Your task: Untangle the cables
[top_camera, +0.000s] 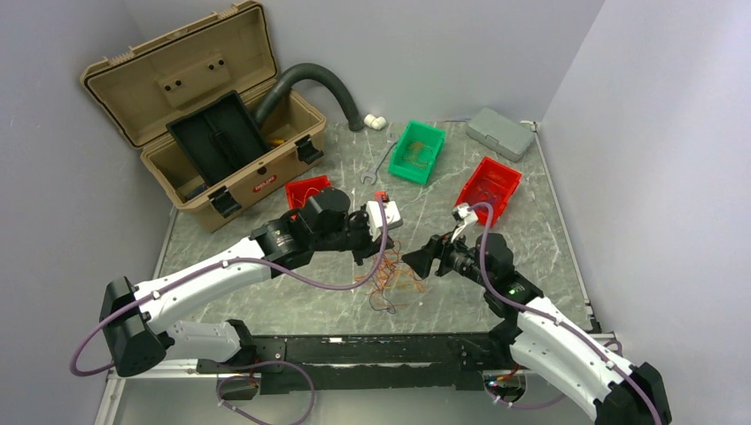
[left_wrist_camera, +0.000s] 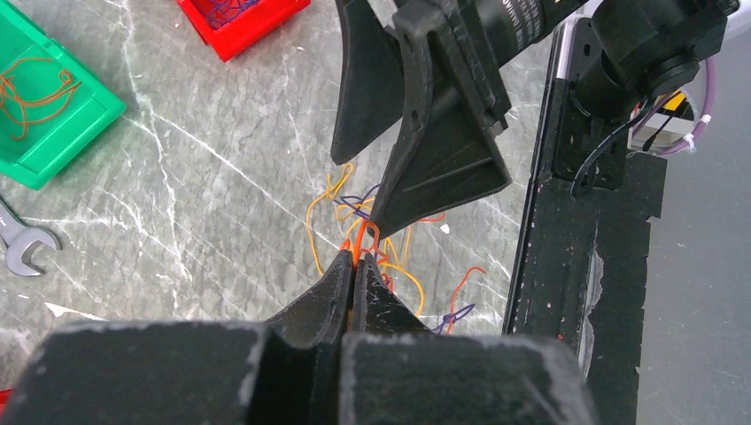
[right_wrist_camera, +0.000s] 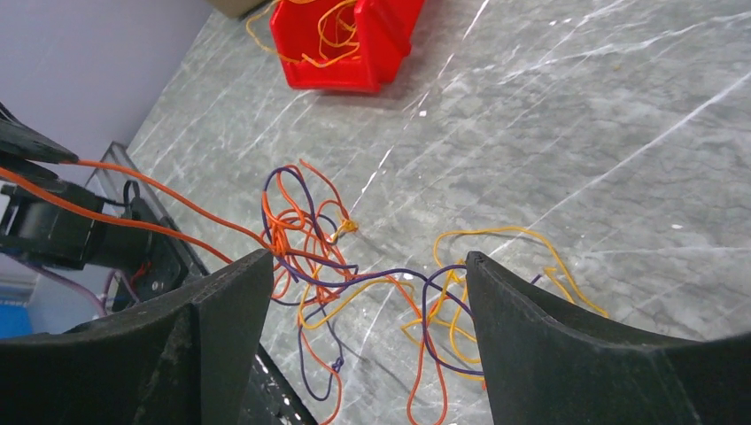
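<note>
The cables (top_camera: 394, 282) lie as a loose tangle of orange, yellow and purple strands on the marble table between both arms. My left gripper (left_wrist_camera: 357, 257) is shut on an orange cable at the tangle's top. That strand runs taut from the left fingers (right_wrist_camera: 27, 146) down into the tangle (right_wrist_camera: 354, 257). In the top view the left gripper (top_camera: 372, 255) hangs over the tangle's far edge. My right gripper (right_wrist_camera: 367, 257) stands open just above the cables, with strands showing between its fingers and nothing pinched. Its fingers (left_wrist_camera: 416, 133) come almost tip to tip with the left ones.
An open tan toolbox (top_camera: 204, 115) with a dark hose (top_camera: 319, 84) stands at the back left. A green bin (top_camera: 418, 150), two red bins (top_camera: 489, 188) (top_camera: 305, 190) holding wires, a grey case (top_camera: 500, 133) and a wrench (top_camera: 367, 177) lie behind. A black rail (top_camera: 372, 350) runs along the near edge.
</note>
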